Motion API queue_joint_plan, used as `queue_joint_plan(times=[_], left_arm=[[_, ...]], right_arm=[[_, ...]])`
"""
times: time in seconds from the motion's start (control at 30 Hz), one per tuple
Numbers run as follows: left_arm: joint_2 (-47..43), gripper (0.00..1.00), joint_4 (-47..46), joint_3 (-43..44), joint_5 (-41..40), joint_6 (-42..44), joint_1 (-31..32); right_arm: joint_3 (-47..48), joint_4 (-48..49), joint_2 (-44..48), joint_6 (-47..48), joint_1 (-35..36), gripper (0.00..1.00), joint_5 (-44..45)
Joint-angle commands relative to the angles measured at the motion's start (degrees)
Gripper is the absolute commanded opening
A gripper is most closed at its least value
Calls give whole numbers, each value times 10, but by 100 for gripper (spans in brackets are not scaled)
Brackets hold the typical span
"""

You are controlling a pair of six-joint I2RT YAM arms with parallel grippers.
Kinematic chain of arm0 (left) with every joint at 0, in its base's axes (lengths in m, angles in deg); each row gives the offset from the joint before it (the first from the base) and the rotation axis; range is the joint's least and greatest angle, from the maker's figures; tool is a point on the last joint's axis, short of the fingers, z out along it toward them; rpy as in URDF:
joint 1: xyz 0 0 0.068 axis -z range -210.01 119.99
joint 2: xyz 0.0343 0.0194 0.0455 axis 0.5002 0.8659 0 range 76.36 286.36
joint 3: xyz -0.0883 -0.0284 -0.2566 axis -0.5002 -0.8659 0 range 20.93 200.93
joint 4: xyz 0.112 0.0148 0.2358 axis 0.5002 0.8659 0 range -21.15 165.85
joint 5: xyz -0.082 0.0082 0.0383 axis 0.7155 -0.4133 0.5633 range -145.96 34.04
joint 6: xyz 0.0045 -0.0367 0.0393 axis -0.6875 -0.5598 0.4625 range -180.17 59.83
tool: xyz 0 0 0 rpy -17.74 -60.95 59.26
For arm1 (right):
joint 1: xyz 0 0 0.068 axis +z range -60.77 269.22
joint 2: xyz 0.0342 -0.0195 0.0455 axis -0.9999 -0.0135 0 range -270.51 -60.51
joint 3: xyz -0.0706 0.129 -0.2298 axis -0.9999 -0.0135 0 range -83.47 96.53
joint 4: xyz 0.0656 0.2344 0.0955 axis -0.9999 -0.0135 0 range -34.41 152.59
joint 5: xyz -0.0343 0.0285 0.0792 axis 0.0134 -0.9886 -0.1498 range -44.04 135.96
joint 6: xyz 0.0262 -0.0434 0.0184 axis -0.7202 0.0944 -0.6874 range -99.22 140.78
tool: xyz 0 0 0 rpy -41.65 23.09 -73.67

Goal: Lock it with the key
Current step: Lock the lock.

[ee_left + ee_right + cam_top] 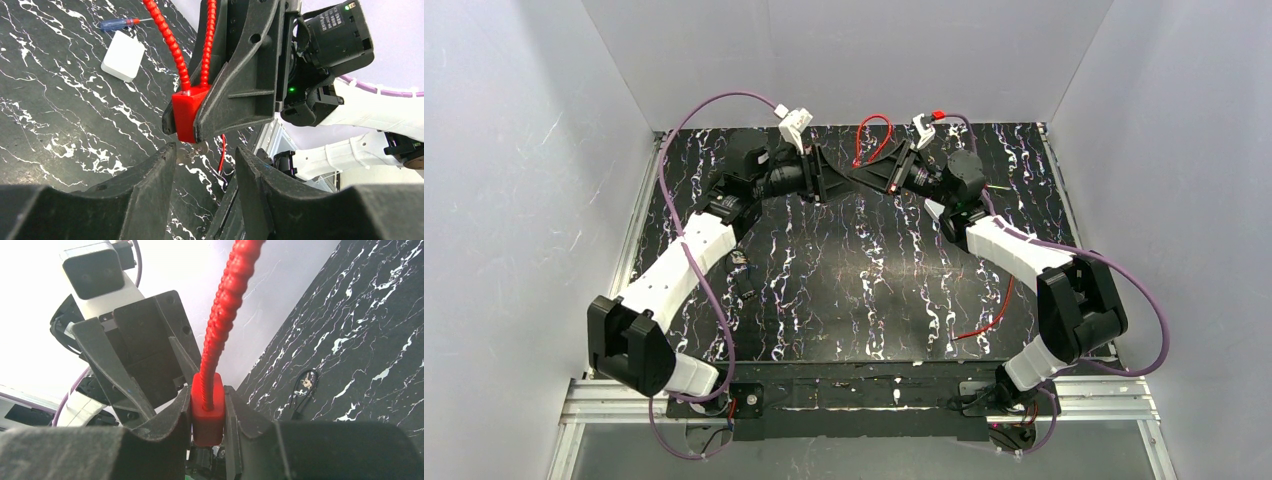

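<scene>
Red lock (207,412) pinched upright in my right gripper (207,394), lower centre, its ribbed cable (225,305) rising to the top edge.
Only the left wrist view shows the silver key (196,149) at the lock's downward-pointing end, between the spread fingers of my left gripper (205,156); upper left lie a white block (122,56) and a screwdriver (120,23).

We see red lock (186,117), red ribbed cable (227,305); black bench (60,125), white marble veining; white block (123,56); blue-and-red screwdriver (117,23).
</scene>
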State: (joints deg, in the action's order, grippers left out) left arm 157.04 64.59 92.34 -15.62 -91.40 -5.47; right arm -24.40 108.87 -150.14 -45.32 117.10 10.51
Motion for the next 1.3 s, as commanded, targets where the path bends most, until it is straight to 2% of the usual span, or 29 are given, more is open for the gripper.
queue_joint_plan(times=[0.0, 0.27, 0.47, 0.6, 0.87, 1.0, 1.17, 1.27], left_arm=[[1, 43, -8, 14, 8, 14, 7], [9, 34, -8, 16, -2, 7, 8], [11, 12, -24, 6, 1, -28, 7], [10, 1, -78, -16, 24, -91, -2], [7, 0, -202, -71, 63, -212, -17], [0, 0, -250, -97, 79, -241, -18], [-21, 18, -253, -106, 74, -228, -32], [-28, 20, -253, -102, 70, -225, -45]], right_arm=[[-1, 57, 2, -10, 2, 1, 13], [-1, 65, 5, -17, 4, 1, 14], [-3, 74, 6, -18, 5, 1, 11], [-4, 84, 10, -18, 5, 1, 5], [-24, 143, 16, -28, 5, 1, -10], [-30, 180, 19, -41, 5, 1, -13], [-31, 179, 29, -27, 5, 1, -22], [-32, 169, 31, -17, 6, 1, -27]])
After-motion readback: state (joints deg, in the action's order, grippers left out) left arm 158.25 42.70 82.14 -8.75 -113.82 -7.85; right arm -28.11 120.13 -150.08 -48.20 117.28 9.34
